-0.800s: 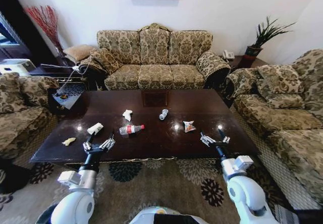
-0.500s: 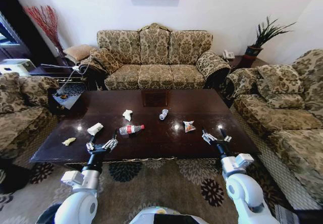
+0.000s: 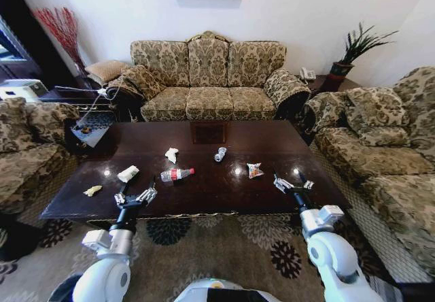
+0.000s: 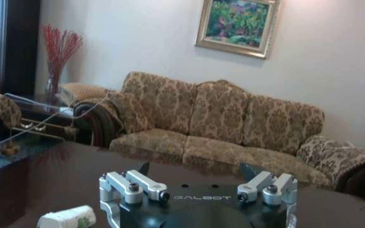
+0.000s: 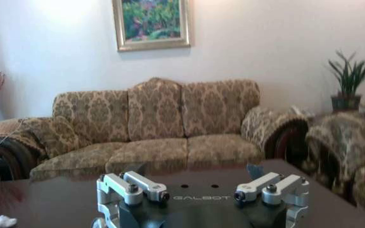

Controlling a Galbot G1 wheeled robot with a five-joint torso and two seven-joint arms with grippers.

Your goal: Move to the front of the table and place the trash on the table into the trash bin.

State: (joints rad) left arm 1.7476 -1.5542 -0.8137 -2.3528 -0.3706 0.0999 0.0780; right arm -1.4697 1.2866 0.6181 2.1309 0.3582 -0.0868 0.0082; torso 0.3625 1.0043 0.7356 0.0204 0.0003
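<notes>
The dark brown table (image 3: pixel 211 193) stands right in front of me. Trash lies spread on it: a white paper (image 3: pixel 128 173), a yellowish scrap (image 3: pixel 92 190), a crumpled paper (image 3: pixel 171 154), a clear bottle with a red label (image 3: pixel 177 173), a crushed cup (image 3: pixel 220 154) and a snack wrapper (image 3: pixel 254 171). My left gripper (image 3: pixel 134 194) hovers open over the front edge, just short of the white paper (image 4: pixel 67 218). Over the front right part of the table, my right gripper (image 3: pixel 292 183) is open beside the wrapper. Both hold nothing. The trash bin is out of view.
A patterned sofa (image 3: pixel 207 77) closes the far side. An armchair (image 3: pixel 27 145) flanks the table on the left and another sofa (image 3: pixel 380 152) on the right. A small side table (image 3: pixel 88 128) sits at the far left corner. Floral carpet (image 3: pixel 224 244) lies below the front edge.
The right gripper has crept slightly forward over the table's front edge. The trash has not moved.
</notes>
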